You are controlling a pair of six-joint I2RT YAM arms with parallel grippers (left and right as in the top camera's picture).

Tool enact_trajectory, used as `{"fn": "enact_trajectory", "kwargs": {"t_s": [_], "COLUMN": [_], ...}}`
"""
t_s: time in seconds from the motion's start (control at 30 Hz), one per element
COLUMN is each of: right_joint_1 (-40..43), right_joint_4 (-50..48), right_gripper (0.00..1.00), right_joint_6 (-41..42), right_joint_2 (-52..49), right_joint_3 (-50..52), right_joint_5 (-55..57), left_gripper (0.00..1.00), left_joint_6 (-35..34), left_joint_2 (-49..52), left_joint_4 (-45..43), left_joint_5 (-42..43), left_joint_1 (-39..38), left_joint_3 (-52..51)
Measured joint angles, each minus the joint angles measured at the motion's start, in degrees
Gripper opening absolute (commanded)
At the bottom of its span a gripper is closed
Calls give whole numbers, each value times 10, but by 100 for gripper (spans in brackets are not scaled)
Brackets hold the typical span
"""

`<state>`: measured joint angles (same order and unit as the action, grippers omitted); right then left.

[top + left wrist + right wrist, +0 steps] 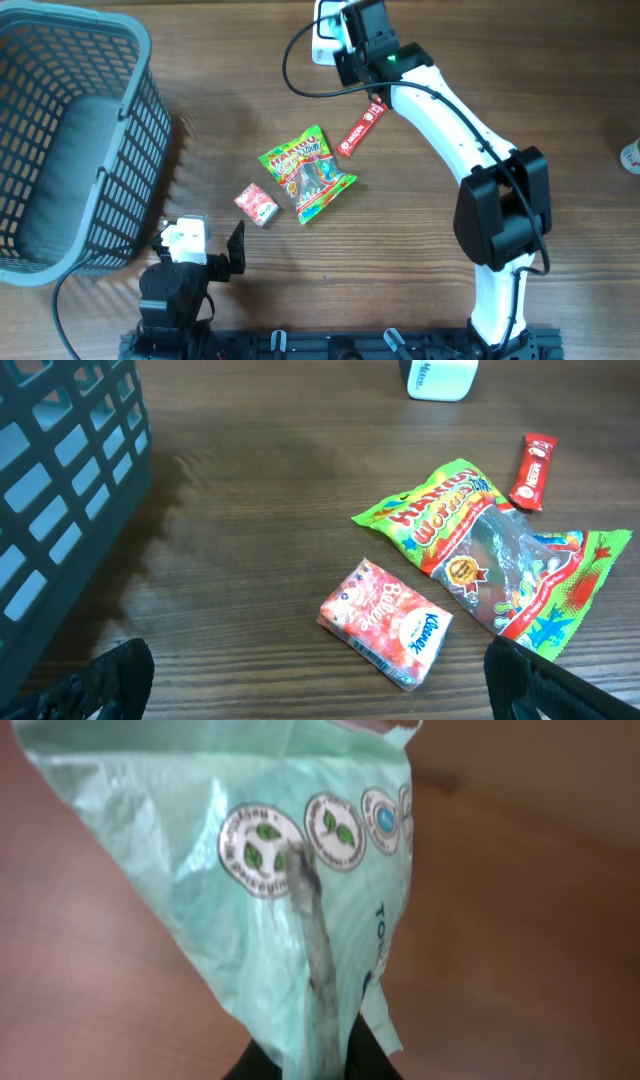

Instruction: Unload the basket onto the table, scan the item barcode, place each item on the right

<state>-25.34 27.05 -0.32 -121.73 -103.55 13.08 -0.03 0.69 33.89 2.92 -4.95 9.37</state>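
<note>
Overhead: the right gripper (348,28) is stretched to the far edge of the table, where a white device lies almost under its wrist. The wrist hides most of what it carries. The left gripper (200,250) sits at the near left beside a grey basket (60,60), jaws spread wide and holding nothing. Mid-table lie a gummy-worm bag (308,172), a tissue pack (256,204) to its near left and a red coffee stick (363,128) to its far right, none of them touching.

Left wrist: between the open fingers, the same three goods lie on the wood, with the white barcode scanner (440,378) at the far edge beyond them.

Right wrist: the jaws are pressed together on the lower edge of a pale green packet (250,850), which hangs clear of the table and fills the view. Round leaf symbols show on this face, but no barcode.

The pick-up and the carry to the scanner look done. What appears left is turning the packet's code to the scanner's window. Whether a read has registered cannot be told, and the three goods on the table lie unhandled.
</note>
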Motion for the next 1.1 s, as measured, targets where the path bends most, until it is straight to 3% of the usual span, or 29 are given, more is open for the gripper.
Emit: {"fn": "enact_trajectory", "kwargs": {"t_s": [0.17,0.4,0.63,0.87,1.1], "right_joint_1": [0,-18,-40,-38,-36], "right_joint_4": [-112,-182,-227,-222,-132], "right_gripper": [5,5,5,4,4], "right_joint_6": [-55,-172,-249,-257,-221], "right_joint_2": [-40,-124,-137,-137,-139], "right_joint_3": [-6,-13,-32,-37,-52], "right_joint_5": [95,197,237,245,210], "left_gripper": [100,100,100,100,100], "left_joint_6": [0,0,0,0,0], "left_joint_2": [0,0,0,0,0], "left_joint_4": [0,0,0,0,0], "left_joint_5": [0,0,0,0,0], "left_joint_1": [0,0,0,0,0], "left_joint_3": [0,0,0,0,0]}}
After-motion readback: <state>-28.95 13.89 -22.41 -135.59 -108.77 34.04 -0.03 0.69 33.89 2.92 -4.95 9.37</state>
